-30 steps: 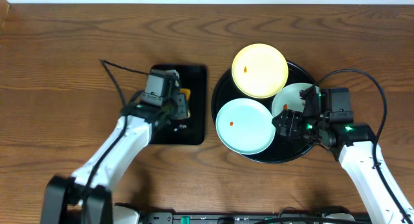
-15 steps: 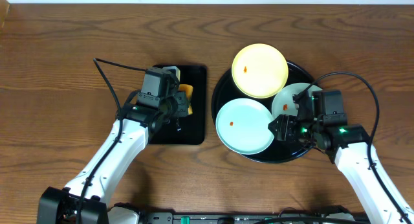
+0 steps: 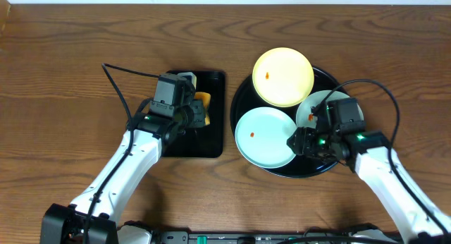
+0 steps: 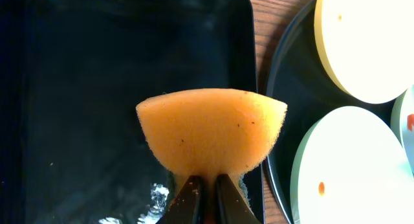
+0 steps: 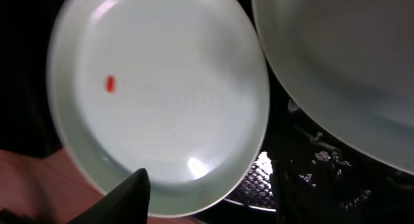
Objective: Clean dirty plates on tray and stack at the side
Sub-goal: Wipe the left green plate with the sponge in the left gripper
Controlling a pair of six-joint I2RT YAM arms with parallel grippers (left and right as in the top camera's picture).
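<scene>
Overhead: the round tray sits right of centre on the bench and carries all three plates. The yellow plate is at the far side, a mint plate at the near left, and a second mint plate lies partly under the right arm. The right fingers are at the near mint plate's right rim. The left fingers hover over the rectangular tray with an orange sponge.

Left wrist: the left fingers are closed on the sponge's narrow end, so its broad curved edge points forward. The mint plate shows its red speck off to the right.

Right wrist: one dark finger of the right fingers shows at the mint plate's lower rim. The other is to its right, dark against the dark tray, so I cannot tell whether they grip the rim or only bracket it. The second mint plate overlaps it on the right.

The step in hand looks like taking this plate for wiping. It would go best with a finger on each side of the rim, seated deep before lifting. The plate should come up level and clear of the overlapping plate. The sponge's broad edge should then sweep across the speck.
</scene>
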